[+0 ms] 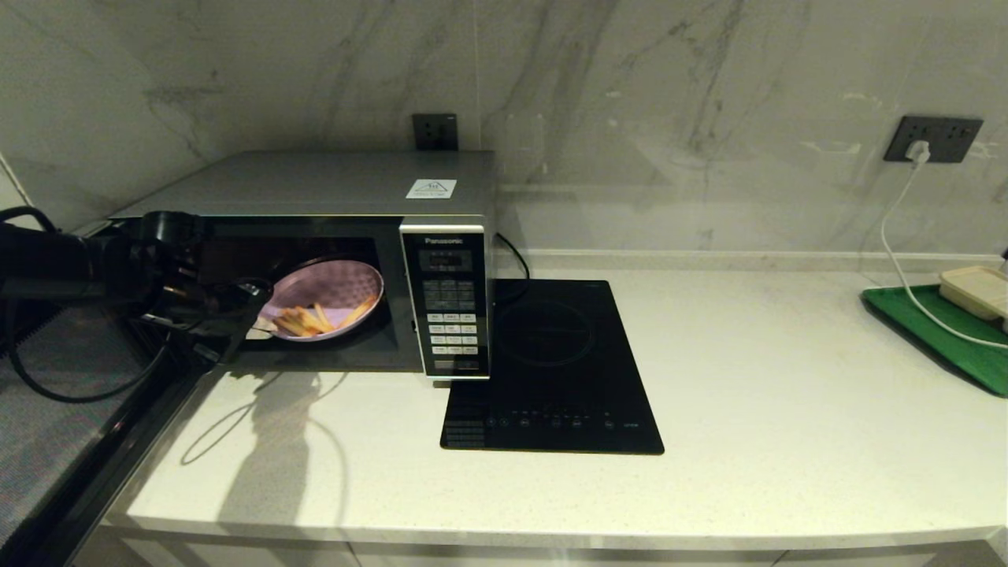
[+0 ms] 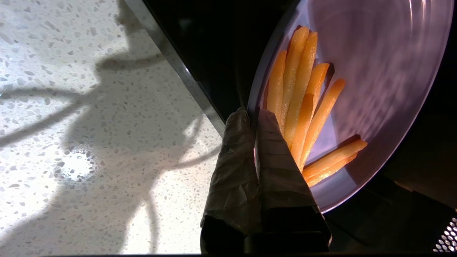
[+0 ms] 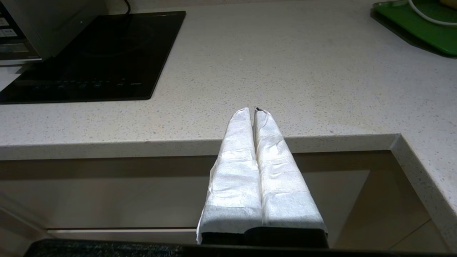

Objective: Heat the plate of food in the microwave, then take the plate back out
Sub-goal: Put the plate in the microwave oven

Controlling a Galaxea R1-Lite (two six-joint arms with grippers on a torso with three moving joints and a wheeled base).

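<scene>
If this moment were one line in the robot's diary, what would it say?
left gripper: shut on plate of food rim | plate: tilted, in open microwave mouth | right gripper: shut, parked off counter edge

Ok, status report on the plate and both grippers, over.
Left gripper shut on plate of food at its rim, inside open microwave. Right gripper shut, parked off the counter edge. Nothing blocking the opening.

The left tool (image 1: 250,303) grips the plate of food (image 1: 331,295), tilted, inside the open microwave (image 1: 346,197). A black hob (image 1: 551,370) lies right of it on the surface (image 1: 787,409).
</scene>
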